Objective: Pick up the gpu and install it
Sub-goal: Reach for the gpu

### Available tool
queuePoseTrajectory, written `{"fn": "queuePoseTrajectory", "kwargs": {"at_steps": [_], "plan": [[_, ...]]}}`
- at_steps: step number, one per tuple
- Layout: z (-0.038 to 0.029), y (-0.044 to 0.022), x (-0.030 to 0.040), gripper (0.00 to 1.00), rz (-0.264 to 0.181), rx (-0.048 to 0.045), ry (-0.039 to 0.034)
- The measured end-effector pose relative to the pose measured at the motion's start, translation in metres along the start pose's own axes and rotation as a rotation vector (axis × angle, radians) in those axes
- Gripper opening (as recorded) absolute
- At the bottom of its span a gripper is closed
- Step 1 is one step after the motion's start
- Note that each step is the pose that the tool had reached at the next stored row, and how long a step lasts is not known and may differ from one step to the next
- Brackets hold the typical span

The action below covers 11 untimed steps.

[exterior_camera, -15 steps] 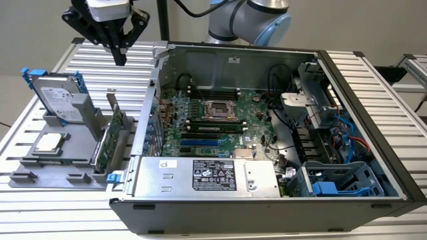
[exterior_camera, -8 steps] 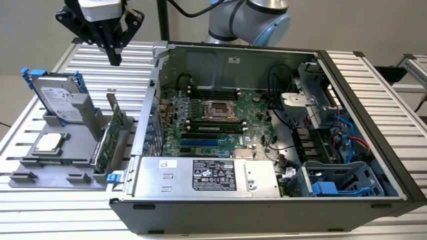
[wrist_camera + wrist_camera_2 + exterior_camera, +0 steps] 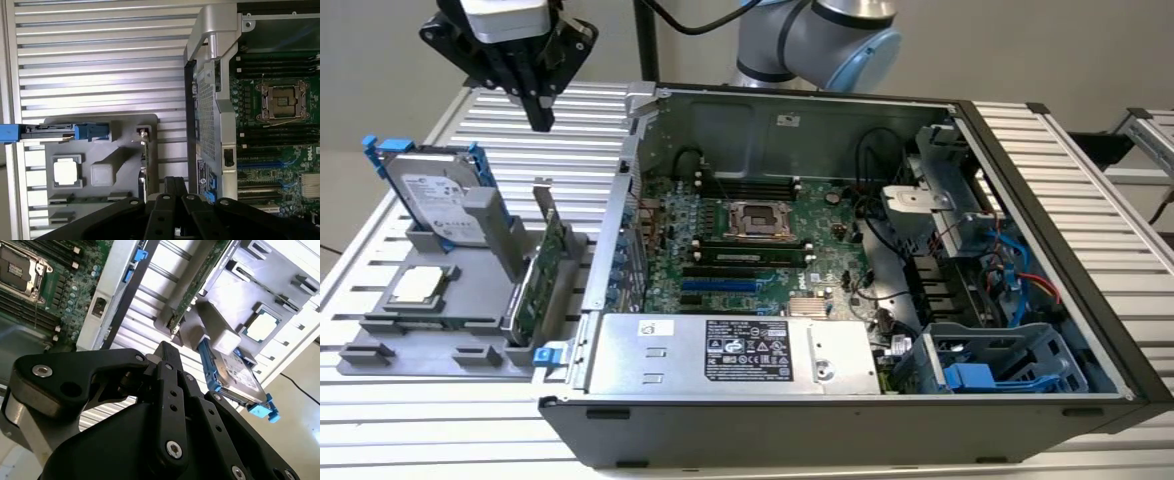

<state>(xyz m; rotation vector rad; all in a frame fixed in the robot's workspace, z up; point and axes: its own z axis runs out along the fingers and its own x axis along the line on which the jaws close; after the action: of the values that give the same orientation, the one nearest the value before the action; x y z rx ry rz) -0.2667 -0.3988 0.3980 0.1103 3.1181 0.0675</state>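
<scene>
Claw: the claw (image 3: 540,120) hangs above the slatted table (image 3: 587,130) with its fingertips pointing down. The fingers are pressed together with nothing between them.
Gpu, place: the gpu (image 3: 550,268) stands in a slot of the grey holder (image 3: 400,335), below the claw and well apart from it. It is on the side of the holder nearest the computer case (image 3: 1041,230).
Gpu, long axis: the card rests on one long edge and its long axis runs level along the table, roughly in line with the case's side wall. In the first wrist view it shows edge-on as a thin strip (image 3: 143,165) just past the fingertips.
Gpu, facing: the green board face is turned toward the case. The silver end bracket (image 3: 542,205) stands upright at the end beside the hard drive.
Holder, contents: four items, all lower than the claw. They are the gpu, a hard drive (image 3: 438,195) with blue rails set on edge and leaning, a square CPU chip (image 3: 420,287) lying flat in its pocket, and a thin green memory stick standing in small slots.
Case, contents: the case lies open-side up, beside and below the claw. Inside are a green motherboard (image 3: 821,215) with an open CPU socket (image 3: 754,220), a silver power supply (image 3: 734,350) and a grey drive cage (image 3: 1001,360) with blue parts.
Contact: the claw touches none of these items.
</scene>
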Motion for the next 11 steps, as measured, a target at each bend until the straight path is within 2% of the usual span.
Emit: {"fn": "queuePoseTrajectory", "kwargs": {"at_steps": [11], "plan": [[0.0004,-0.0008,0.0121,0.0,0.0,0.0,0.0]]}}
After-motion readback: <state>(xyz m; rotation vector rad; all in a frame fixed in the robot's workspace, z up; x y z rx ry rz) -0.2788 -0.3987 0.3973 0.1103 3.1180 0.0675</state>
